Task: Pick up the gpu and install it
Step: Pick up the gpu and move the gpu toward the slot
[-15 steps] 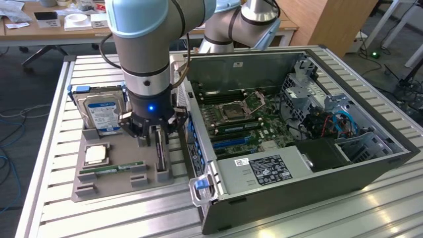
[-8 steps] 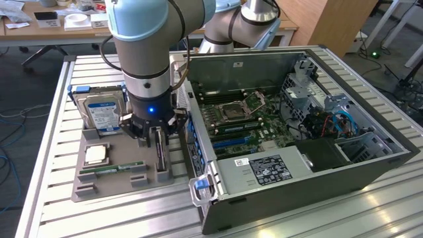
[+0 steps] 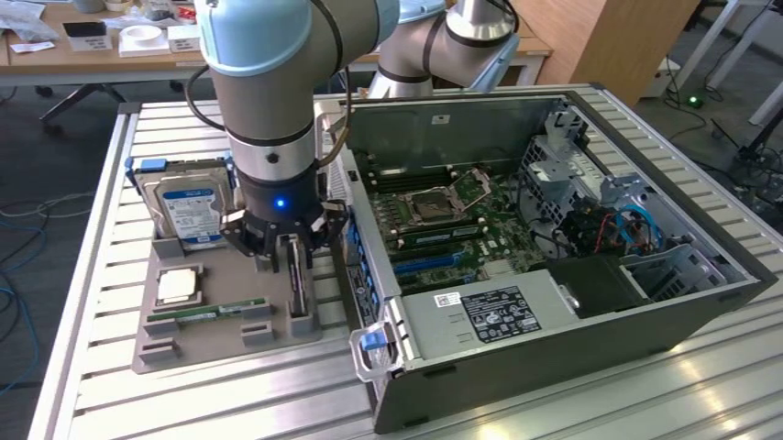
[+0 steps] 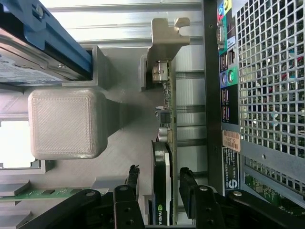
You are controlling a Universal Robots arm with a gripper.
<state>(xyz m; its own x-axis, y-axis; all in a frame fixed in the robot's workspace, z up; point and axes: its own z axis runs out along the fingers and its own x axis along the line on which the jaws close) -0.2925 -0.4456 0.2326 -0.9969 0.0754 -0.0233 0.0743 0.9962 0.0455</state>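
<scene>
The gpu [image 3: 300, 298] stands on edge in the grey holder [image 3: 196, 353], beside the open computer case [image 3: 490, 115]. The wrist view shows its long axis running away from the gripper [image 4: 158, 169], with the silvery bracket [image 4: 167, 38] at the far end. The fingers [image 4: 132, 179] are spread on either side of it, with gaps showing.

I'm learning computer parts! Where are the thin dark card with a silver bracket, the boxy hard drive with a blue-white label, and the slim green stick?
Thin dark silver-bracketed card [image 4: 167, 102]: wrist view, board edge.
Boxy hard drive [image 3: 196, 218]: exterior view, label.
Slim green stick [image 3: 208, 313]: exterior view, middle.
</scene>
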